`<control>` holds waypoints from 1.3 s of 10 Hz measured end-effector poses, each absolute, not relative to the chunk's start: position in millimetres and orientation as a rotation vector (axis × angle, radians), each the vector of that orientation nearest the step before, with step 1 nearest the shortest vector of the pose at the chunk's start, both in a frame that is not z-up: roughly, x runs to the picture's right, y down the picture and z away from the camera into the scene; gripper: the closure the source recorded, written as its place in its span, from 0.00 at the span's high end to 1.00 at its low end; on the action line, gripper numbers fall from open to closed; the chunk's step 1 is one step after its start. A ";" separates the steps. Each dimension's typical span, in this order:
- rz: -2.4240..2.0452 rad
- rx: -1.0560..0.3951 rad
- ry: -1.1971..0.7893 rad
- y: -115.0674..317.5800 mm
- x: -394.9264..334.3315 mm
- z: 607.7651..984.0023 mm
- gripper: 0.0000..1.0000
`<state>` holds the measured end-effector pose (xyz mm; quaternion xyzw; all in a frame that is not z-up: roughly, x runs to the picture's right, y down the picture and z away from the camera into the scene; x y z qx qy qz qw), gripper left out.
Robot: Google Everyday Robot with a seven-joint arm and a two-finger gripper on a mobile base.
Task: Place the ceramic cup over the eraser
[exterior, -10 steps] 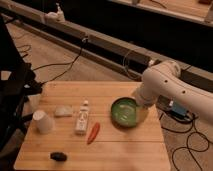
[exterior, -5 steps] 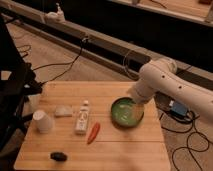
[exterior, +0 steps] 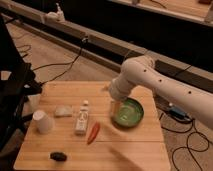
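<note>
The ceramic cup, small, white and tapered, stands upside down near the left edge of the wooden table. The eraser, a small black oblong lump, lies near the table's front left, a little in front of the cup and to its right. My white arm reaches in from the right. Its gripper hangs at the left rim of the green bowl, far to the right of the cup and the eraser. It holds nothing that I can see.
A white labelled bottle lies in the table's middle, with an orange carrot-like piece in front of it and a pale flat block to its left. A dark chair stands at the left. Cables lie on the floor.
My arm has swung to the left, and the gripper has moved from the bowl's right side to its left rim. The objects on the table have not moved.
</note>
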<state>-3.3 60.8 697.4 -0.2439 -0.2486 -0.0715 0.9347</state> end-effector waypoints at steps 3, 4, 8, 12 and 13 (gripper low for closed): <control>-0.191 -0.432 -0.529 63.8 -64.0 701.9 0.80; -0.192 -0.429 -0.529 63.9 -65.4 701.9 0.80; -0.204 -0.466 -0.505 73.9 -57.4 706.3 0.80; -0.272 -0.616 -0.571 127.6 -108.4 738.9 0.80; -0.284 -0.630 -0.587 131.6 -122.3 746.0 0.80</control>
